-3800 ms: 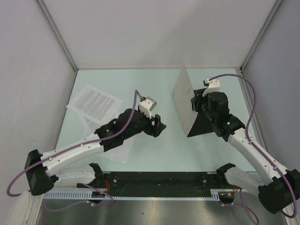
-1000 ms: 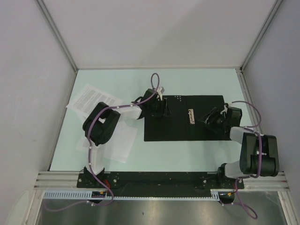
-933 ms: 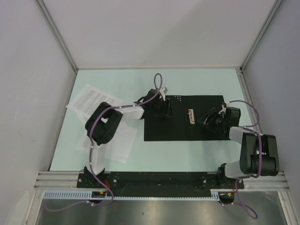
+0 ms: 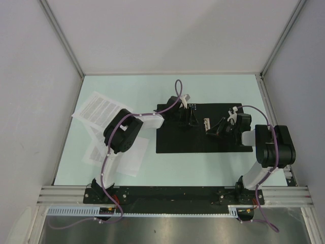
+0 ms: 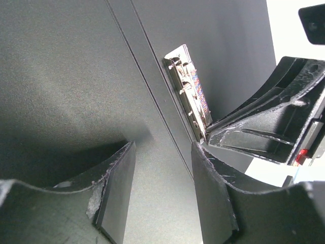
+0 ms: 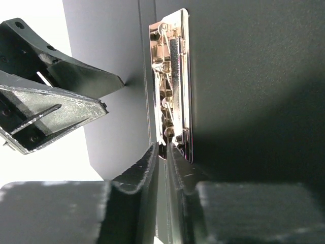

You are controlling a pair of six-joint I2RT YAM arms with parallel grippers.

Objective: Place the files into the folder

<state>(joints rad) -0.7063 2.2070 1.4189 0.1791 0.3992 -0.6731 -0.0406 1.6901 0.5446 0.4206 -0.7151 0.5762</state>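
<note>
At the far left of the pale green table (image 4: 132, 86) lie the files (image 4: 101, 109): a printed sheet lies askew near the left wall, with more loose white sheets overlapping toward the near edge. All of them are outside the folder (image 4: 177, 143), which lies open and flat in the middle of the table, black inside up, just right of the papers.

The left gripper (image 4: 192, 118) reaches over the folder's far edge. In the left wrist view its jaws stand apart above the black panel, holding nothing.

Just to its right the metal spine clip (image 4: 206, 124) runs along the fold. The right gripper (image 6: 163, 147) meets it from the right, jaws drawn almost together with only a slit between them, their tips at the clip's near end. Whether they pinch it is unclear.
</note>
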